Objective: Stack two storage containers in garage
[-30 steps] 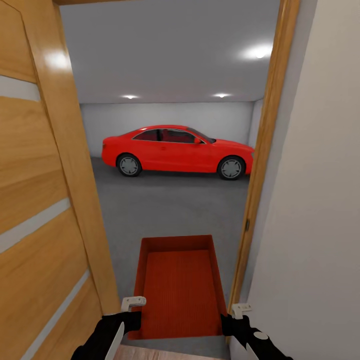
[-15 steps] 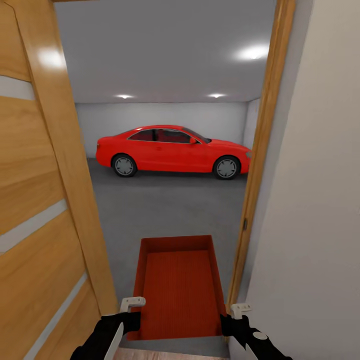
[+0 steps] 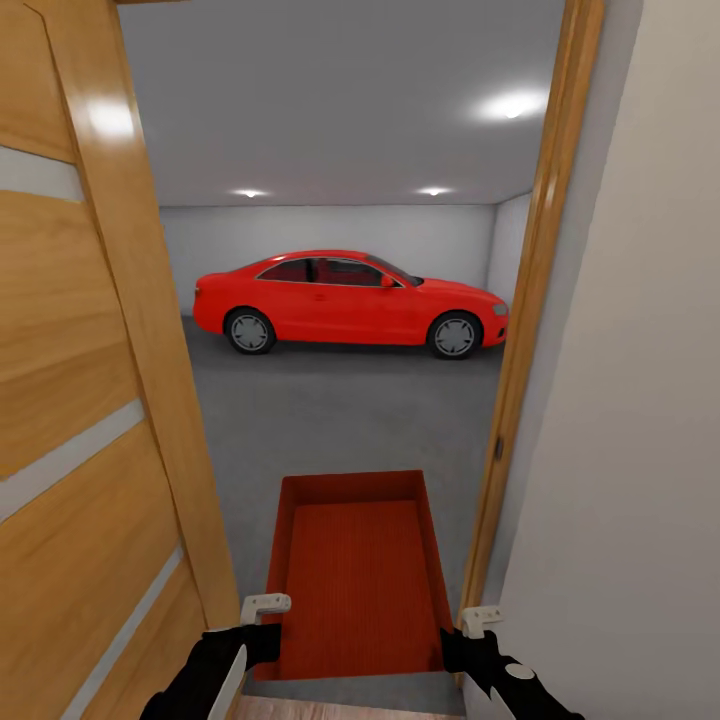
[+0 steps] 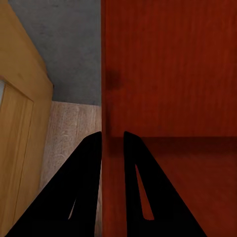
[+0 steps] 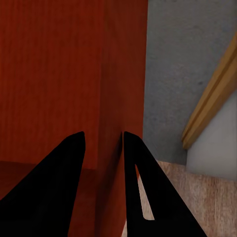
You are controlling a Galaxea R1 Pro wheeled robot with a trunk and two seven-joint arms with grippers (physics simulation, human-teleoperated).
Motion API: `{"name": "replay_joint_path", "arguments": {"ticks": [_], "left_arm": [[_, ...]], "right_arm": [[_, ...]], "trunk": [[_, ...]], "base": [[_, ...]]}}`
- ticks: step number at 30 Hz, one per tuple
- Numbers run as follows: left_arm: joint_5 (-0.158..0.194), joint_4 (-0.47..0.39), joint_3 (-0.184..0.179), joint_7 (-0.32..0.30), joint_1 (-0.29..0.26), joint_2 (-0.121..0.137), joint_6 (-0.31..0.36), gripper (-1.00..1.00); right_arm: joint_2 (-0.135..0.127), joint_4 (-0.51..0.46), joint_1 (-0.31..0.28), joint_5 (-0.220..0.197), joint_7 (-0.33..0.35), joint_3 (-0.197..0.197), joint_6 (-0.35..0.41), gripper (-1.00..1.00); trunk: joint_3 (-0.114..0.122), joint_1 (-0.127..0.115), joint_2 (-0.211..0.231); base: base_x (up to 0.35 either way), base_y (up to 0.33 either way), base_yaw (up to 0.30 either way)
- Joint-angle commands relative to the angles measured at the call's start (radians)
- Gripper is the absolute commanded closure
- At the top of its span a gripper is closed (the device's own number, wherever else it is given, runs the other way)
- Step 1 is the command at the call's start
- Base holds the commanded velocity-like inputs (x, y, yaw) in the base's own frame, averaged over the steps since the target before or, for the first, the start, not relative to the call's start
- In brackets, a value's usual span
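I hold one rust-red open-top storage container (image 3: 355,580) low in front of me, in a doorway that opens into the garage. My left gripper (image 3: 270,640) is shut on the container's left wall near its near corner. The left wrist view shows that gripper (image 4: 112,143) with the storage container's wall (image 4: 168,74) pinched between its two black fingers. My right gripper (image 3: 452,645) is shut on the right wall. In the right wrist view that gripper (image 5: 103,140) straddles the storage container's wall (image 5: 59,64). The dark grey garage floor (image 3: 330,420) lies beyond and below the container.
An open honey-coloured wooden door (image 3: 80,400) stands close on the left. The wooden door frame (image 3: 525,330) and a white wall (image 3: 630,450) are close on the right. A red car (image 3: 350,305) is parked across the back of the garage. Light wood planks (image 3: 340,712) lie underfoot.
The whole view has shifted slightly sideways, so the camera has moved. Both grippers keep the same hold on the container, which stays in the same place relative to me.
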Motion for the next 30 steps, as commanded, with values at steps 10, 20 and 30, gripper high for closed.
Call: {"name": "replay_joint_path", "arguments": {"ticks": [10, 20, 30], "left_arm": [[-0.011, -0.049, 0.016, -0.002, -0.001, 0.001, 0.007, 1.0], [-0.011, -0.049, 0.015, -0.003, -0.001, 0.001, 0.007, 1.0], [-0.011, -0.049, 0.016, 0.0, -0.001, 0.001, 0.007, 1.0]], "right_arm": [[-0.002, 0.002, 0.0, 0.007, 0.068, 0.027, -0.004, 1.0], [-0.002, 0.002, 0.0, 0.006, 0.068, 0.028, -0.002, 1.0], [-0.002, 0.002, 0.0, 0.008, 0.068, 0.028, -0.002, 1.0]], "trunk": [[-0.002, 0.0, -0.002], [0.0, 0.0, -0.002], [0.0, 0.0, -0.002]], "base": [[0.0, 0.0, 0.0], [0.0, 0.0, -0.14], [0.104, 0.0, -0.013]]}}
